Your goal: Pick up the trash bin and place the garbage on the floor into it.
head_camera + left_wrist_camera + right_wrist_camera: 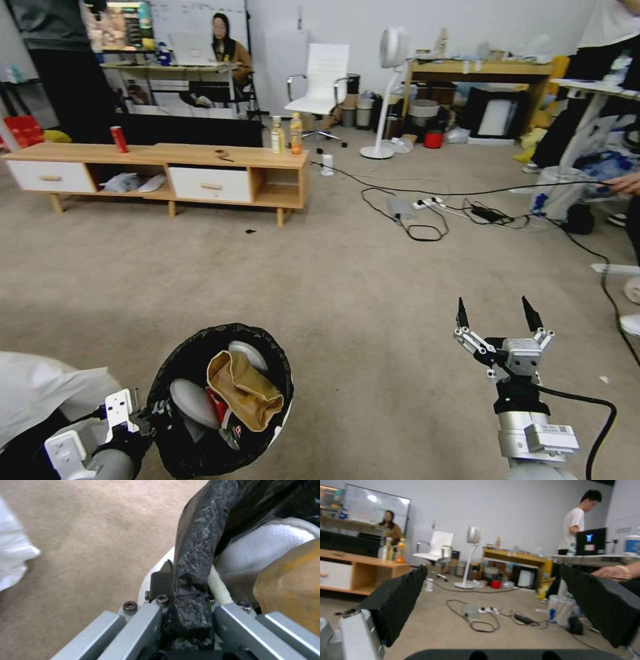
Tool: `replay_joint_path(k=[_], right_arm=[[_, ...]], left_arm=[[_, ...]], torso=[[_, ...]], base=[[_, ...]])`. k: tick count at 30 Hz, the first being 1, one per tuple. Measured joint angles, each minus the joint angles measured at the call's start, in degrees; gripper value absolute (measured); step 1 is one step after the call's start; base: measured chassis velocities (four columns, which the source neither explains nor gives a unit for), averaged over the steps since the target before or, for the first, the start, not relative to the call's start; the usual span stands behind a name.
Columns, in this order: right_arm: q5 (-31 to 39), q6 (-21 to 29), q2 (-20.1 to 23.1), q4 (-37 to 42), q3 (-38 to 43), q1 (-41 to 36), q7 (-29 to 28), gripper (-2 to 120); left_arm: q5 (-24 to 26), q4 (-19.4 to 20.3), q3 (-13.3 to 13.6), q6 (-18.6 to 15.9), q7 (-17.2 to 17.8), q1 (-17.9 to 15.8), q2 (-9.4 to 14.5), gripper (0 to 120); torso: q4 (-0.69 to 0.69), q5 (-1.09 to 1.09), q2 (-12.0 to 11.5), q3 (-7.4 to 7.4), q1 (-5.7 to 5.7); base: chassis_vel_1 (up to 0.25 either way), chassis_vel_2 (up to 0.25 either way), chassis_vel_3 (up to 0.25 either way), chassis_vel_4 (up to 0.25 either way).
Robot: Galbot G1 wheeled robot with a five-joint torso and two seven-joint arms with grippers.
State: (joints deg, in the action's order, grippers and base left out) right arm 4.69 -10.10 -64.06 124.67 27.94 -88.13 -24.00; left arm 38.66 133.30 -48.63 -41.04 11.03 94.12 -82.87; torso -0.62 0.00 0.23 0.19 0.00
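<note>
The trash bin (200, 363), round and lined with a crinkly black bag, hangs low at my left side above the floor (333, 287). My left gripper (143, 413) is shut on its rim; in the left wrist view the left gripper (186, 597) pinches the black bag edge (200, 542). Garbage lies inside: a tan paper bag (243, 390) (293, 585) and a red-and-white wrapper (223, 413) over pale grey flaps (193, 403). My right gripper (497, 313) (493, 567) hovers open over bare carpet to the right, with nothing between its fingers.
A low wooden cabinet (160, 157) stands ahead on the left, carrying an upright red can (119, 139) and two drink bottles (287, 133). A small pale bottle (327, 165) stands on the carpet beside it. Cables and a power strip (427, 203) sprawl ahead on the right. A white cloth (40, 387) lies at my left.
</note>
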Motion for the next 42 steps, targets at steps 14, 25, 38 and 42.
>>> replay_joint_path(k=[14,25,38,42], right_arm=[[0.3,-0.9,0.2,-1.4,-0.3,1.1,0.2,100],[0.8,-1.1,-0.2,-2.6,-0.5,2.1,0.3,100],[0.5,-1.9,-0.1,-3.7,-0.9,2.6,1.1,100],[0.5,-1.9,-0.1,-3.8,-1.0,2.6,1.1,100]], left_arm=[[0.4,-0.2,-0.3,0.0,0.3,0.0,0.0,1],[0.8,-0.5,-0.5,-0.1,0.5,-0.4,0.1,1],[0.9,-0.2,-0.9,-0.1,0.5,0.0,-0.1,1],[0.9,-0.1,-0.9,-0.1,0.5,0.2,-0.2,1]], torso=[[0.02,0.00,0.0,0.00,0.00],[0.01,0.00,0.0,0.00,0.00],[0.00,0.00,0.0,-0.01,0.00],[0.01,0.01,0.0,0.00,0.00]], base=[[-0.078,-0.084,-0.083,-0.085],[0.000,0.000,0.000,0.000],[-0.039,0.033,0.028,-0.036],[-0.165,0.169,0.162,-0.155]])
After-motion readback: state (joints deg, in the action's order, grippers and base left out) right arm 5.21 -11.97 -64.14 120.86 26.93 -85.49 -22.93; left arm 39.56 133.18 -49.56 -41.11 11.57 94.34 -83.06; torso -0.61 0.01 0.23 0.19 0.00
